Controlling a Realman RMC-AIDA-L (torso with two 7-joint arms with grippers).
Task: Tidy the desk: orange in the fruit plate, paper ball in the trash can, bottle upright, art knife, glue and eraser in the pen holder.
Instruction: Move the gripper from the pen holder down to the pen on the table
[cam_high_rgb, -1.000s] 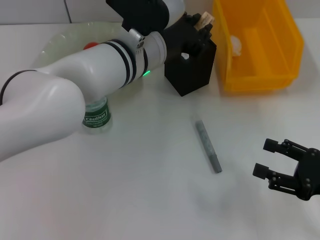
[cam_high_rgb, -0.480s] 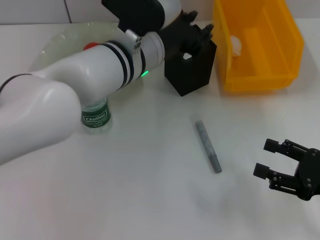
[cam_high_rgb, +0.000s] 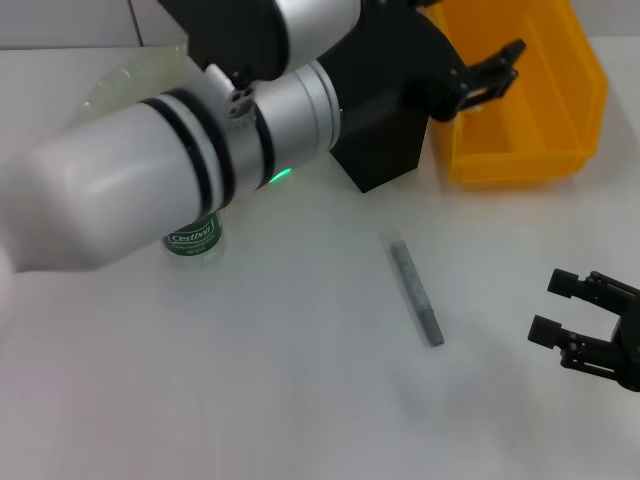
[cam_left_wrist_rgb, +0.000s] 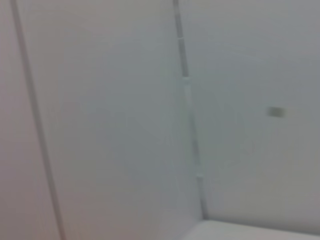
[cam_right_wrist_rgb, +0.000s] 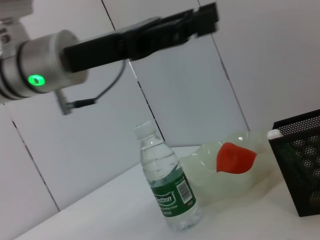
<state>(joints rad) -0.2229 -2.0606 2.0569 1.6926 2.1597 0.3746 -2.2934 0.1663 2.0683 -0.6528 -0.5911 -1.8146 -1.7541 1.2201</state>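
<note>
Currently, your left gripper (cam_high_rgb: 495, 72) hangs raised above the pen holder (cam_high_rgb: 385, 140), beside the yellow trash can (cam_high_rgb: 520, 130); its fingers look well apart, though motion blur limits certainty. Your right gripper (cam_high_rgb: 572, 308) sits low at the table's (cam_high_rgb: 300, 380) near right, fingers apart and empty. Note the art knife (cam_high_rgb: 416, 292) lying flat mid-table and the bottle (cam_right_wrist_rgb: 167, 187) upright beside the fruit plate (cam_right_wrist_rgb: 235, 172) holding the orange (cam_right_wrist_rgb: 234, 156).

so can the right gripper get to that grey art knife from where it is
Probably yes. The right gripper sits open and low on the robot's right, and only bare desk lies between it and the art knife. The left gripper is raised farther back, clear of that path.
</note>
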